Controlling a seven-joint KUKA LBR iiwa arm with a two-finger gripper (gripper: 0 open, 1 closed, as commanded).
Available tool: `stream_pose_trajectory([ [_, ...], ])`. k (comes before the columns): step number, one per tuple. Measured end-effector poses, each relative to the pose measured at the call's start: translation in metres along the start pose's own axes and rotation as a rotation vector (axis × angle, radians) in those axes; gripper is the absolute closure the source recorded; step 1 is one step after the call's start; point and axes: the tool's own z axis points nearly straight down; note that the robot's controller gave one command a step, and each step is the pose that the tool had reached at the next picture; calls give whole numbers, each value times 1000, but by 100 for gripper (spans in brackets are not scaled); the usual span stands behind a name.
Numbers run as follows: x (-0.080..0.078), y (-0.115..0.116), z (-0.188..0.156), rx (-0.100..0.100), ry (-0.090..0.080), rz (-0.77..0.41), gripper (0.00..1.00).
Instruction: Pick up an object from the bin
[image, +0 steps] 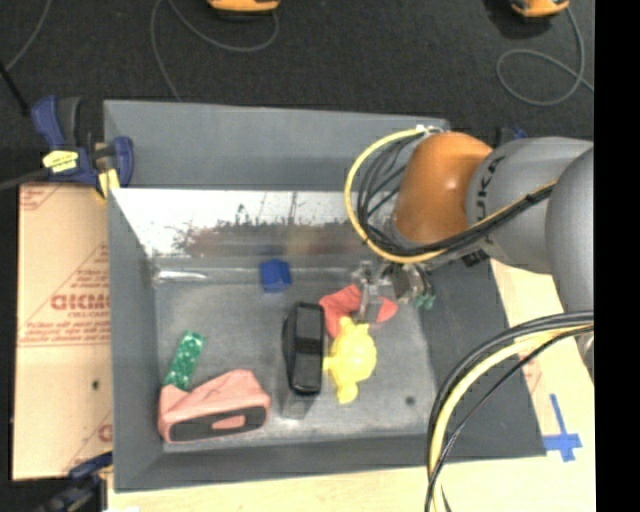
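So our gripper sits at the view-right edge of the red floppy piece, mid-bin, with the yellow toy just toward us, and honestly we can't tell if it's spread or pinching.

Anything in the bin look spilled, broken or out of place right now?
Nothing stands out. The blue block, green piece, pink shoe, black object and yellow toy lie loose inside the bin. The gripper is low over the red thing, next to the yellow toy.
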Motion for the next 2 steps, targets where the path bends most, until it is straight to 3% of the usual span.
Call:
stream_pose_trajectory([
  [1,2,0,-20,-1,7,0,100],
  [2,0,0,-46,0,2,1,100],
])
